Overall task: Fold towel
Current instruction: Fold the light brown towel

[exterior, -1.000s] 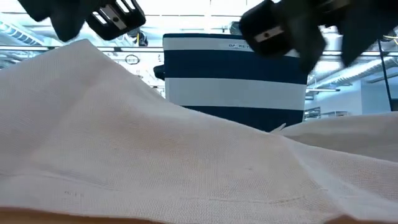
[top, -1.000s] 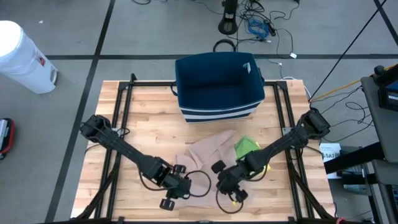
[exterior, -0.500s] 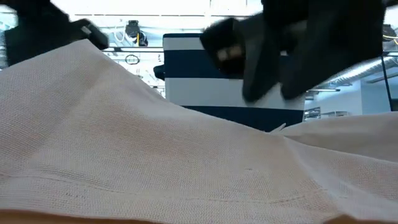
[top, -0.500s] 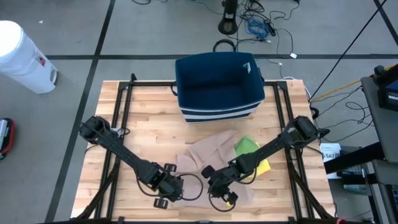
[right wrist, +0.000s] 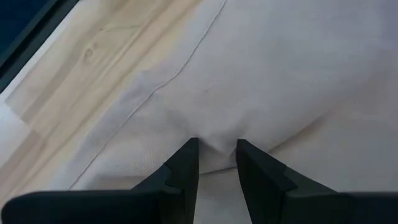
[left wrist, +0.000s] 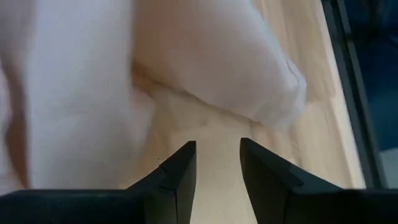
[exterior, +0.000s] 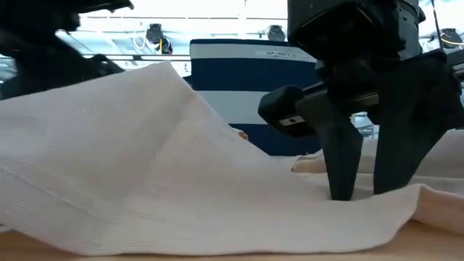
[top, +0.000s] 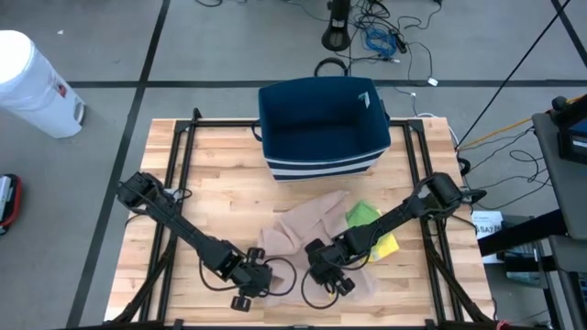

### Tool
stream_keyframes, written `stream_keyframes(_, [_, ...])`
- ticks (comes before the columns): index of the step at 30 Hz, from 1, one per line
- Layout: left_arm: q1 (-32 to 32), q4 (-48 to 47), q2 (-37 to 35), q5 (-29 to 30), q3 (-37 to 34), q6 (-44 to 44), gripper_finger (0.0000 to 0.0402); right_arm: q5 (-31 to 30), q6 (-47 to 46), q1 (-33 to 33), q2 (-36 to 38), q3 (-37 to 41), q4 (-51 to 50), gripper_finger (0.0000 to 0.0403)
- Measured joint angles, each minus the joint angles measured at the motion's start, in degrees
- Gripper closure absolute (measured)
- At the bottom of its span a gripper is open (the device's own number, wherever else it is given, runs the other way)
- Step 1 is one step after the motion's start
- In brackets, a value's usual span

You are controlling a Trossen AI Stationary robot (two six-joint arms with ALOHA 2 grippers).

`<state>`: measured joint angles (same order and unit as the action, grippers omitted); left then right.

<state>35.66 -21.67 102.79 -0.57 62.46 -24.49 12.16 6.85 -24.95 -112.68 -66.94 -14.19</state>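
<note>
Soft, limp beige towel [top: 307,231]: best taken at a hemmed corner. Right gripper [right wrist: 216,163] parted over cloth; left gripper [left wrist: 216,163] parted, empty.

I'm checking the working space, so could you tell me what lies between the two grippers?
In the high view, only beige towel fabric lies between the left gripper and the right gripper.

Matt woven cloth towel [exterior: 181,188] on wood table [top: 220,183].
</note>
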Motion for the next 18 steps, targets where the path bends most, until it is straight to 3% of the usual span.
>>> stream_keyframes(5, [-0.95,7.83,0.52,0.69,-1.66,2.94,0.0273,0.11,-1.72,0.01,0.29,-0.05,-3.77,0.0305])
stream_keyframes(10, [-2.00,9.66,0.76,0.63,-2.32,4.09,0.0273,0.26,-4.25,0.13,0.48,-0.20,-8.56,0.0305])
stream_keyframes(18, [-2.65,17.04,2.97,-5.74,-2.36,6.02,0.0273,2.38,-6.03,0.15,2.49,0.11,-12.05,0.0305])
